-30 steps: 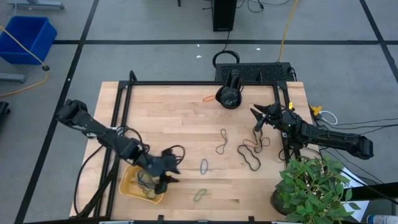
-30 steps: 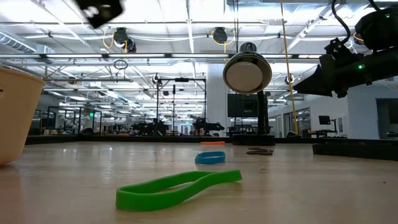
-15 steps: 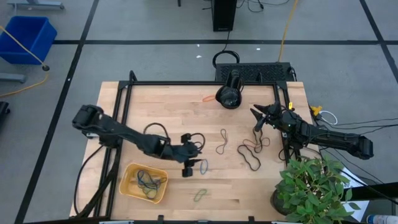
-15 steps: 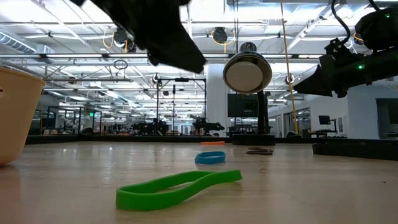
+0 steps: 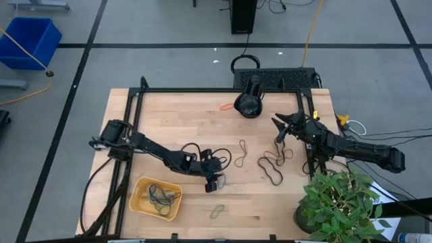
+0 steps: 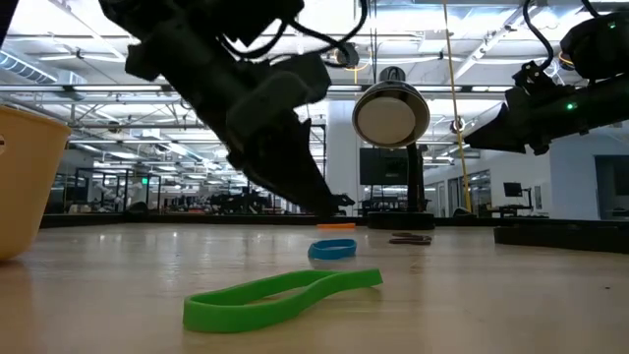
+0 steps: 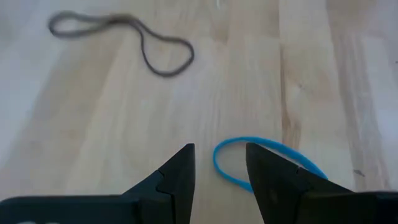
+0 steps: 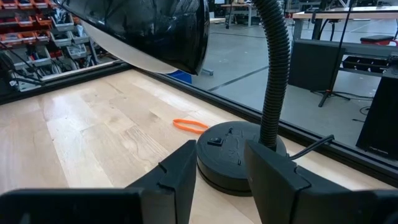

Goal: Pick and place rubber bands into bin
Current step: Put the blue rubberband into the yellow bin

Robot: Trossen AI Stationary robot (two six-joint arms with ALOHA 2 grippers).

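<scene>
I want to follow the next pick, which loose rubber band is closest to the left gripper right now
The blue rubber band, right at the left gripper; the green, brown and orange bands lie farther off.

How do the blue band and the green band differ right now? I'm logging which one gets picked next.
The blue rubber band lies right at the open left claw; the green rubber band lies alone nearer the table's front edge. In the low view the green band is a long, pinched, flat loop, while the blue band looks shorter and rounder. Both lie loose on the wooden table, outside the bin.
</scene>
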